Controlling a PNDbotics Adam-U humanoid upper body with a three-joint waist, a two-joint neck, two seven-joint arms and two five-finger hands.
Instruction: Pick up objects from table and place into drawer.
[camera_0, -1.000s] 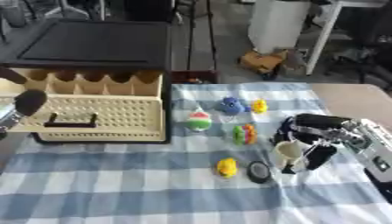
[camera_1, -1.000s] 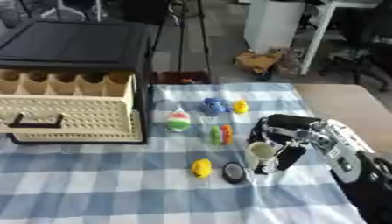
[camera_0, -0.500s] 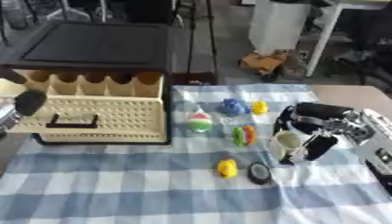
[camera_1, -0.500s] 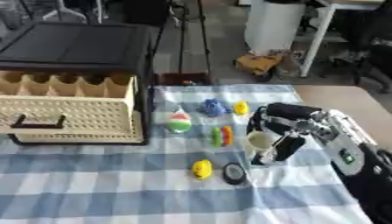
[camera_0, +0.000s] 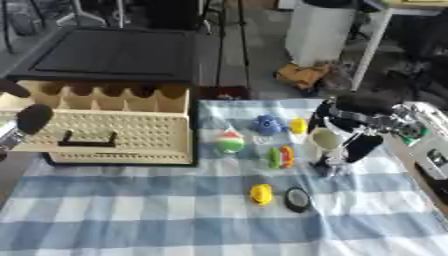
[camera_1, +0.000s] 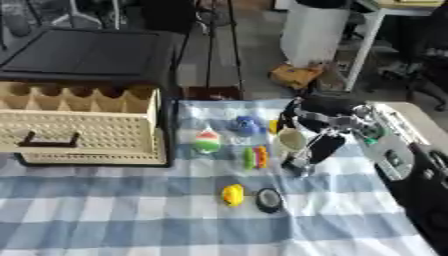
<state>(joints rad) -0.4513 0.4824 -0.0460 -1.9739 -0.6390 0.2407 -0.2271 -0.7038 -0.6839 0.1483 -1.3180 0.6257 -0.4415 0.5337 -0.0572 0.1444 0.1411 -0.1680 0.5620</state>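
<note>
My right hand is shut on a cream cup and holds it over the checked cloth, just right of the small toys. On the cloth lie a blue toy, a small yellow piece, a green, red and white ball, a green and orange toy, a yellow duck and a black ring. The cream perforated drawer stands at the left, pulled open, its compartments showing. Part of my left hand shows at the left edge in the left eye view only.
A black case sits behind the drawer. My white and grey right forearm reaches in at the table's right edge. The blue and white checked cloth covers the near table. Beyond the table are a white bin and chair legs.
My right hand has carried the cream cup away from me and up, from beside the black ring toward the blue toy's row. The toys and drawer have not moved.
</note>
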